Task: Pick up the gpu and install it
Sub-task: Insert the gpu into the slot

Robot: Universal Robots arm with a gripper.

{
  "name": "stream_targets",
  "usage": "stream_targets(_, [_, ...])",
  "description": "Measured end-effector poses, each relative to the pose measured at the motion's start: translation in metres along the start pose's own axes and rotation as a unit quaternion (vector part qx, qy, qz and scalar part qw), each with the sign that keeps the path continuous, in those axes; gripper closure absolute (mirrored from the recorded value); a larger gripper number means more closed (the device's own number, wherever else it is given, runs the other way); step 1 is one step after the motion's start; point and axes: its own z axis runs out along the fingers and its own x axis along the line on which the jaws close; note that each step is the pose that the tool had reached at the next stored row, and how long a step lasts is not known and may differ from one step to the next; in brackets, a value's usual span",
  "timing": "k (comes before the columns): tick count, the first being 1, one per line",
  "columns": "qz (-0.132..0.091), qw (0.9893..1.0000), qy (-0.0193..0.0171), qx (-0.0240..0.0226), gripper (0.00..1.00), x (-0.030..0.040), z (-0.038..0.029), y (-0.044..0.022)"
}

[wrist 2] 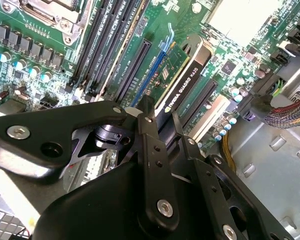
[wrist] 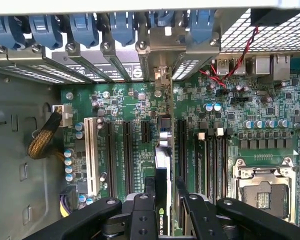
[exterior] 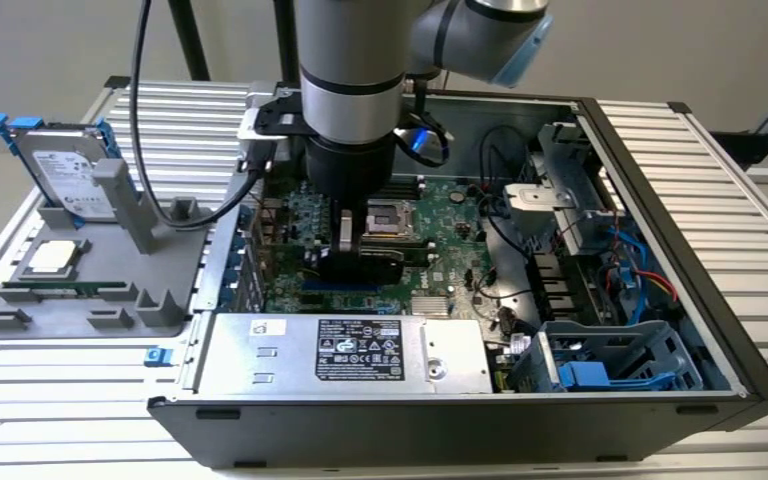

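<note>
Exterior view is showing you the gripper (exterior: 357, 262) reaching down inside the case (exterior: 704, 330). Both wrist views are showing its fingers (wrist: 146, 210) clamping the gpu (wrist: 162, 165), which is standing on edge over the motherboard (wrist: 215, 145) slots.

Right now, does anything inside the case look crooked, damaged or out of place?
Nothing stands out. The gripper holds the gpu on edge over the motherboard, lined up with the slots. I see no loose or broken parts in the case.
</note>
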Motion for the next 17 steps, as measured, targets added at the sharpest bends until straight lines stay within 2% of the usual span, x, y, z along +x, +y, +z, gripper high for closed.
stream_targets(8, [0.000, 1.0000, 0.0019, -0.0001, 1.00, 0.0001, 0.0050, 0.0005])
stream_targets(17, [0.000, 1.0000, 0.0018, 0.0000, 1.00, 0.0001, 0.0052, 0.0004])
